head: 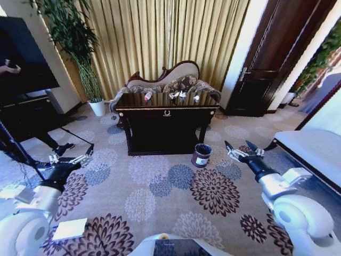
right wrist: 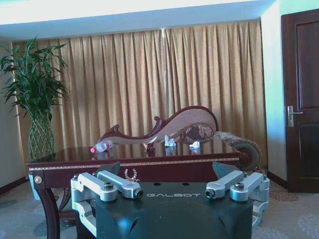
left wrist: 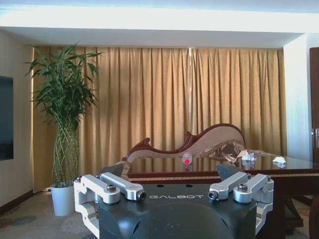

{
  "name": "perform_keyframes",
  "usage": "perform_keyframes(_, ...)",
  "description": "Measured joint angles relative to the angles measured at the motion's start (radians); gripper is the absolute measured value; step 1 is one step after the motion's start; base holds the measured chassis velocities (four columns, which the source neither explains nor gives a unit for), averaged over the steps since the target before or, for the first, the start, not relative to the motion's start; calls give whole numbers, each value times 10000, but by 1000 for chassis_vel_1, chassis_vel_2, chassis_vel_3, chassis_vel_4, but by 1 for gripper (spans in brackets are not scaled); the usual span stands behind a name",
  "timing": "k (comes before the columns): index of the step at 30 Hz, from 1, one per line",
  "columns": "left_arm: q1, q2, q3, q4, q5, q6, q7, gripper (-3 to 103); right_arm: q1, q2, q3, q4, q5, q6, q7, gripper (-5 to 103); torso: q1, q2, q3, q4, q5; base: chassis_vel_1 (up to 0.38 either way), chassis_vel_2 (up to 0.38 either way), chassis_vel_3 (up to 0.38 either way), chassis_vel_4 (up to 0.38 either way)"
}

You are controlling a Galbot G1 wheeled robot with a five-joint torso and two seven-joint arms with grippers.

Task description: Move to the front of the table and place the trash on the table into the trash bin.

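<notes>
Gold curtains [head: 160, 37] hang behind a carved chaise [head: 170, 80]; left of the chaise, a potted bamboo [head: 80, 48]; right, a dark door [head: 272, 58].

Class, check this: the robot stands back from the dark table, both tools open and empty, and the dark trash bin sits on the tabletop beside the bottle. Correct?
One error. The head view shows the trash bin on the carpet by the table's front right leg, not on the tabletop. The bottle is on the table, and the left tool and right tool are open and empty.
</notes>
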Motion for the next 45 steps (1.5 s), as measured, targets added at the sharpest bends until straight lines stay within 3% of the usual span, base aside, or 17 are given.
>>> perform_keyframes(45,-13,69,-14,-32,-57,-7,4,100,-53,60,0,-29,53,-2,-11,100,0,1,0,0,0,0,0,0,0)
